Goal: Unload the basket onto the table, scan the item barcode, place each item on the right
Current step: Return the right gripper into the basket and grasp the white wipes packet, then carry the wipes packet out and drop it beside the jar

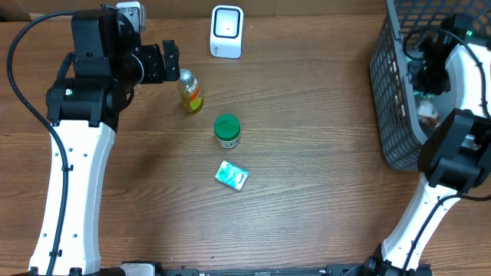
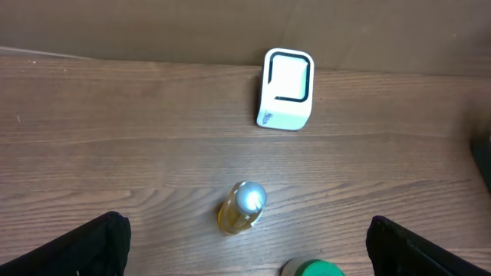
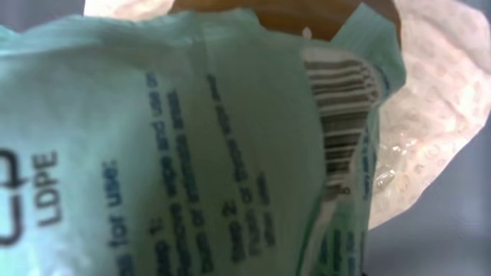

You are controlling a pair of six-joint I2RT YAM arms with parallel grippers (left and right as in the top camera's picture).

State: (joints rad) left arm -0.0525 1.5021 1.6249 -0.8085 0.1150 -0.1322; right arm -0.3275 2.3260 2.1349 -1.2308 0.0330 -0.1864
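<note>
Two claws, one by the scanner and one far from it

The left claw (image 1: 172, 61) is wide open and holds nothing, just left of the white scanner (image 1: 226, 31), near the yellow bottle (image 1: 190, 93). The right claw (image 1: 424, 73) is far right of the scanner, inside the grey basket (image 1: 391, 92). A green bag (image 3: 192, 153) with a barcode (image 3: 345, 115) fills its camera. I cannot tell if that claw is open or holding the bag.

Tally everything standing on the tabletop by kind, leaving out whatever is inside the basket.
Bottle: 1
Green-lidded jar: 1
Teal packet: 1
White scanner: 1
Wire basket: 1
Total: 5
</note>
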